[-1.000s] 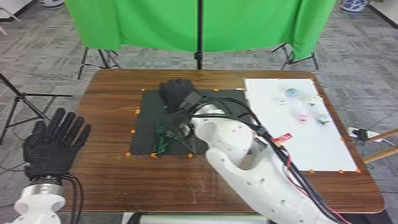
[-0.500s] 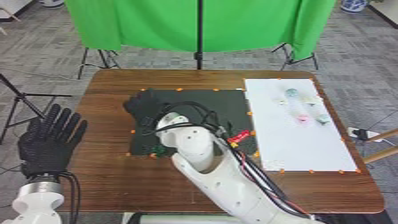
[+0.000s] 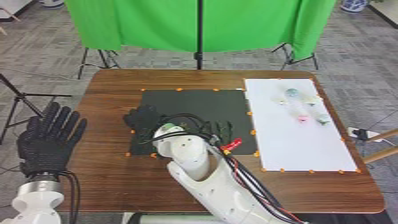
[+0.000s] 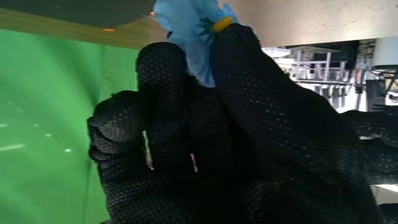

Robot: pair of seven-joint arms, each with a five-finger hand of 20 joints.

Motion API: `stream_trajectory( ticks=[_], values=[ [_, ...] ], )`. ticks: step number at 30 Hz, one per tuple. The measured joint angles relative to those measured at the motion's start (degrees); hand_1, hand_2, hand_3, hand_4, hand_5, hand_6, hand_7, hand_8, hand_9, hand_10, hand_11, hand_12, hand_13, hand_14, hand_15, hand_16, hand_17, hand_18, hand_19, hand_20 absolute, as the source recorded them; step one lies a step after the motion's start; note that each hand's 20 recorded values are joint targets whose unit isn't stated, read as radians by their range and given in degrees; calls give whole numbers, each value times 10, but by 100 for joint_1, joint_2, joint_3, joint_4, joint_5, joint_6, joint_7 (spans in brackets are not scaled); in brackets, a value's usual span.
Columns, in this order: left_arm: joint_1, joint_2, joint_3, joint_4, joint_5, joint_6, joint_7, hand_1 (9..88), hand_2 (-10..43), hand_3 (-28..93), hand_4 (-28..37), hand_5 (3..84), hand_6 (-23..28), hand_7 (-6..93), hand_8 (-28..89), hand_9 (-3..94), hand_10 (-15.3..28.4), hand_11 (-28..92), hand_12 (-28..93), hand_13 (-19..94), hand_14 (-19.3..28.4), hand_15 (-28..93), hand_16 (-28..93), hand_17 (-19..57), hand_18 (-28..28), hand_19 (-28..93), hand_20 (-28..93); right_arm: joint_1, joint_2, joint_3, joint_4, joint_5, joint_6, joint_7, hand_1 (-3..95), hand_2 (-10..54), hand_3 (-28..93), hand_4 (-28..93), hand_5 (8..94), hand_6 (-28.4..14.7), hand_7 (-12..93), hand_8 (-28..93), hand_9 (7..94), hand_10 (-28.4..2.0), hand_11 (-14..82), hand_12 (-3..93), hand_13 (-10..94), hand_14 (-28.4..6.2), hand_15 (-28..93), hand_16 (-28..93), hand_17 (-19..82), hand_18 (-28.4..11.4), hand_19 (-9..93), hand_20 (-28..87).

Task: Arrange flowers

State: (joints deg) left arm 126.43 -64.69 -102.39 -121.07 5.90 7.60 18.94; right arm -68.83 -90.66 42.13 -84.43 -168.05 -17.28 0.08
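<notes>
My right hand (image 3: 140, 118) is over the left edge of the black mat (image 3: 209, 102). In the right wrist view, my right hand (image 4: 258, 95) has a light blue flower (image 4: 182, 22) with a yellow-and-green part pinched between thumb and fingers. Dark, thin shapes like greenery (image 3: 222, 131) are on the mat beside the right wrist, too unclear to tell exactly. On the white sheet (image 3: 306, 150) lie a pale blue-green flower (image 3: 291, 92), a pink one (image 3: 303, 118) and a pale green one (image 3: 322, 121). My left hand (image 3: 49, 145) is open, fingers straight, off the table's left side.
The brown table (image 3: 107, 185) extends around the mat and the sheet, whose edges carry small orange markers. My right forearm crosses the table from the near edge and covers part of the mat. Behind the table hangs a green cloth (image 3: 142, 25).
My right hand has moved left across the mat, then slightly back toward the near side. The right forearm has swung left with it. My left hand has risen slightly.
</notes>
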Motion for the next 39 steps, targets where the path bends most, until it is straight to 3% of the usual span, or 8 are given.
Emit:
stream_trajectory(
  ticks=[6, 9, 10, 14, 22, 30, 34, 39],
  values=[
    [-18, 0, 16, 16, -1, -19, -11, 303, 184, 713, -266, 457, 65, 136, -91, 400, 141, 189, 137, 317, 147, 450, -23, -34, 147, 339, 199, -13, -55, 99, 7, 1, -349, -50, 653, -95, 696, -282, 611, -21, 343, 55, 713, -128, 131, 418, 564, -112, 570, 466, 349, -230, 878, 439],
    [-28, -1, 28, 25, -12, -19, -15, 303, 184, 713, -265, 457, 66, 135, -90, 400, 141, 189, 136, 317, 146, 451, -23, -33, 147, 338, 199, -16, -54, 95, 8, 1, -375, -21, 628, -95, 701, -282, 581, -30, 311, -116, 646, -152, 239, 305, 556, -116, 574, 444, 349, -235, 882, 410],
    [-34, -5, 31, 28, -20, -19, -17, 304, 183, 714, -265, 458, 66, 135, -90, 400, 140, 190, 137, 317, 146, 452, -23, -34, 147, 338, 199, -16, -49, 81, 8, 2, -369, 9, 624, -95, 702, -283, 571, -33, 304, -124, 637, -157, 251, 287, 556, -116, 574, 441, 349, -236, 882, 406],
    [-50, -6, 36, 32, -40, -19, -30, 305, 180, 715, -264, 460, 60, 137, -89, 399, 139, 191, 137, 317, 147, 452, -24, -34, 147, 339, 199, -15, -7, -5, -7, 2, -329, 154, 609, -95, 714, -283, 557, -39, 286, -125, 614, -169, 272, 235, 553, -122, 579, 430, 348, -238, 883, 398],
    [-86, -12, 68, 50, -38, -24, -85, 310, 174, 713, -261, 464, 54, 146, -96, 401, 138, 193, 137, 316, 146, 454, -24, -33, 146, 338, 199, -27, 109, -116, -91, 2, -175, 265, 554, -95, 766, -283, 508, -58, 244, -116, 552, -187, 242, 206, 537, -149, 608, 385, 342, -249, 884, 391],
    [-101, -39, 74, 57, -38, -22, -148, 308, 173, 713, -263, 461, 63, 140, -93, 401, 138, 192, 136, 316, 146, 452, -25, -33, 146, 338, 199, -65, 125, -88, -210, 41, -230, 515, 498, -95, 807, -283, 504, -64, 218, -108, 542, -195, 225, 198, 534, -169, 634, 321, 339, -252, 887, 385],
    [-94, -110, 47, 56, -34, -20, -225, 307, 173, 714, -265, 460, 64, 137, -91, 401, 139, 191, 136, 317, 145, 452, -25, -33, 146, 339, 200, -117, 148, 45, -427, 424, -362, 708, 480, -95, 802, -283, 504, -71, 202, -104, 534, -201, 213, 195, 527, -178, 642, 294, 340, -256, 894, 386],
    [-44, -271, -47, 44, -23, -13, -381, 307, 176, 713, -266, 459, 65, 136, -90, 401, 139, 190, 136, 317, 145, 451, -25, -34, 147, 338, 199, -316, 293, 554, -1134, 1766, -428, 1319, 479, -95, 789, -283, 515, -80, 181, -94, 533, -211, 203, 195, 520, -184, 643, 272, 341, -259, 899, 385]
  ],
)
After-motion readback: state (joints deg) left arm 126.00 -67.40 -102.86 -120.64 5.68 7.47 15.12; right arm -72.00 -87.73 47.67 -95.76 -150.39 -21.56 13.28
